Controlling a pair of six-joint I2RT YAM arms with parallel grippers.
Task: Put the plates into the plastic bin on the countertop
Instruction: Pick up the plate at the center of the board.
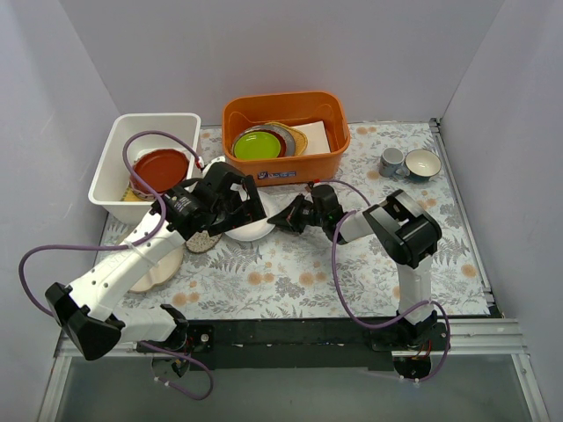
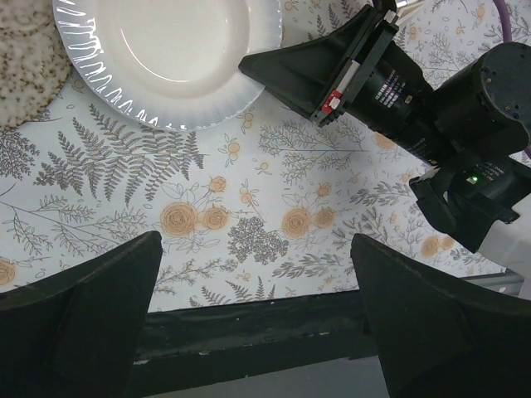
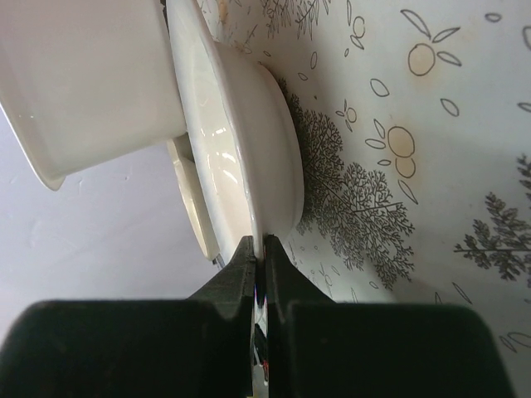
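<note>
A plain white plate point(image 1: 252, 230) with a ribbed rim lies on the fern-printed countertop point(image 1: 290, 272) in the middle. My right gripper point(image 1: 284, 217) is shut on its right rim, seen up close in the right wrist view point(image 3: 259, 247), where the plate point(image 3: 249, 141) fills the centre. My left gripper point(image 1: 237, 204) is open and empty, hovering over the plate's near side; its view shows the plate point(image 2: 158, 58) and the right gripper point(image 2: 259, 66). The white plastic bin point(image 1: 110, 171) at the back left holds a red-orange plate point(image 1: 160, 169).
A speckled oval plate point(image 1: 204, 240) lies left of the white plate. A cream plate point(image 1: 160, 268) sits partly under my left arm. An orange tub point(image 1: 283, 167) with a lime-green plate point(image 1: 256, 145) stands at the back. Two cups point(image 1: 409, 164) stand at the back right.
</note>
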